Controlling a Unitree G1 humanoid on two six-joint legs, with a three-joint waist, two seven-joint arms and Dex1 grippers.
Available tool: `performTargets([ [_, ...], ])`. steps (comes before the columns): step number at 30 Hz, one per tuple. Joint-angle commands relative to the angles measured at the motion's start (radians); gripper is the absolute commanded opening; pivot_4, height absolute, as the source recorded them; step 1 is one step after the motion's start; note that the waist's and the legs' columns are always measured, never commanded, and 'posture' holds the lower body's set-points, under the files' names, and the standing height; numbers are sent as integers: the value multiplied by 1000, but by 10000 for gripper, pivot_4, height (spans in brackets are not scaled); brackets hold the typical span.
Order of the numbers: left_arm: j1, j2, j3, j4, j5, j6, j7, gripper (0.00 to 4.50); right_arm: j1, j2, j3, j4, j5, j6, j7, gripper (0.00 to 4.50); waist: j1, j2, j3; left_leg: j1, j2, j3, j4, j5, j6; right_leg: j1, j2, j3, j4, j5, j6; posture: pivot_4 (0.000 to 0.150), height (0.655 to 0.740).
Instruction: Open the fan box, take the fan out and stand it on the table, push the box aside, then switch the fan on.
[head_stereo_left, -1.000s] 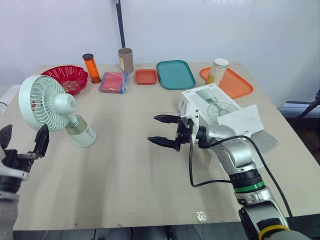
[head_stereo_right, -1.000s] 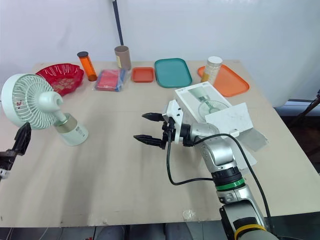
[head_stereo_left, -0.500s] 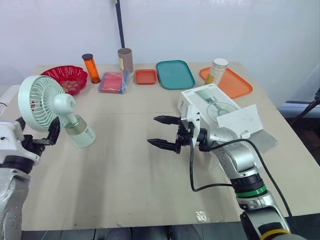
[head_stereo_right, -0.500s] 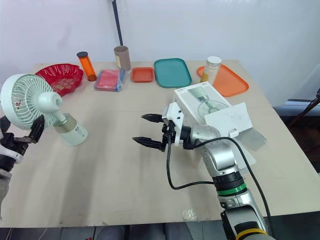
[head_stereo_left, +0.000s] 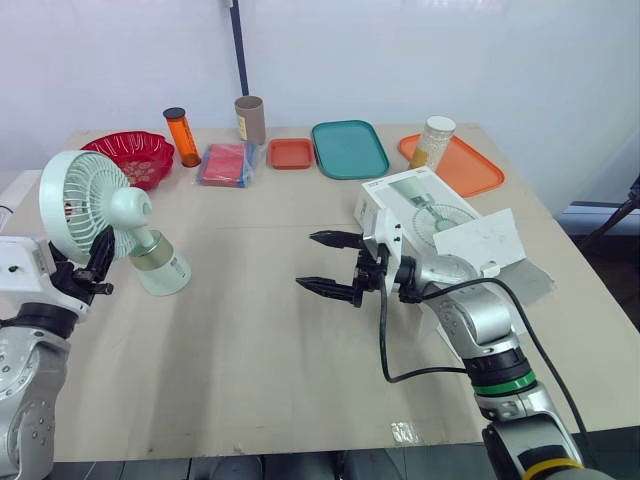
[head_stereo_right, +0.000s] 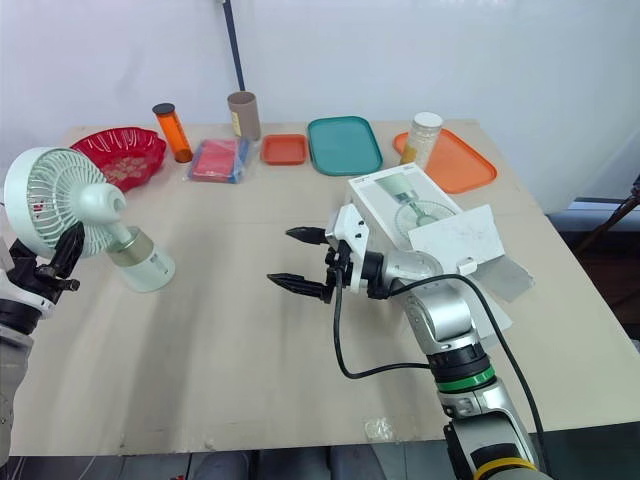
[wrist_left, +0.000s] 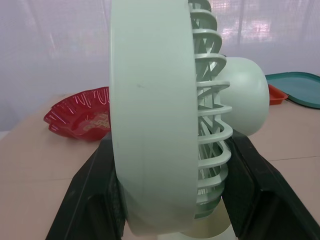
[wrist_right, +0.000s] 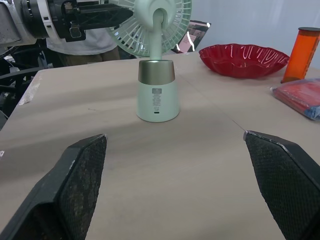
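A pale green fan stands upright on the table at the left, its head (head_stereo_left: 85, 205) on a stem above a round base (head_stereo_left: 165, 268). My left gripper (head_stereo_left: 92, 262) is half open and closing, its black fingers (wrist_left: 90, 200) straddling the lower edge of the fan head (wrist_left: 155, 115); whether they touch it is unclear. Over the middle of the table my right gripper (head_stereo_left: 310, 261) hovers open and empty, pointing at the fan base (wrist_right: 157, 92). The white fan box (head_stereo_left: 420, 205) lies at the right behind that arm, its flap (head_stereo_left: 480, 240) folded open.
Along the far edge stand a red bowl (head_stereo_left: 132, 155), an orange bottle (head_stereo_left: 182, 135), a cardboard tube (head_stereo_left: 250, 118), a red and blue packet (head_stereo_left: 228, 163), a small orange tray (head_stereo_left: 291, 153), a teal tray (head_stereo_left: 350, 148), and an orange tray (head_stereo_left: 475, 172) with a jar (head_stereo_left: 435, 140).
My left gripper has come up from the table's left edge and closed in on the fan head, which now sits between its fingers. The right gripper, fan and box have stayed put.
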Motion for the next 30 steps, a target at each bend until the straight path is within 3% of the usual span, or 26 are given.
performTargets([
  [1,14,-2,9,-18,18,-7,1,19689,-2,-4,-10,-34,4,-11,2,45000,0,0,0,0,0,0,0,0,0,0,0,0,0,0,0,1500,7400],
  [5,22,-16,-8,-50,5,-5,-11,19689,-18,8,-10,-22,1,-10,-11,45000,0,0,0,0,0,0,0,0,0,0,0,0,0,0,0,1500,7400],
  [14,-11,-34,-59,-226,-168,73,4,19689,-105,80,33,-2,-31,54,-87,45000,2,-1,0,-1,0,-1,0,0,0,0,0,0,0,0,0,1500,7400],
  [30,-194,31,-186,-240,-201,187,32,19689,-252,260,72,53,-113,176,-309,45000,0,-1,0,-2,0,-1,0,0,-1,-1,0,-1,0,0,0,1500,7400],
])
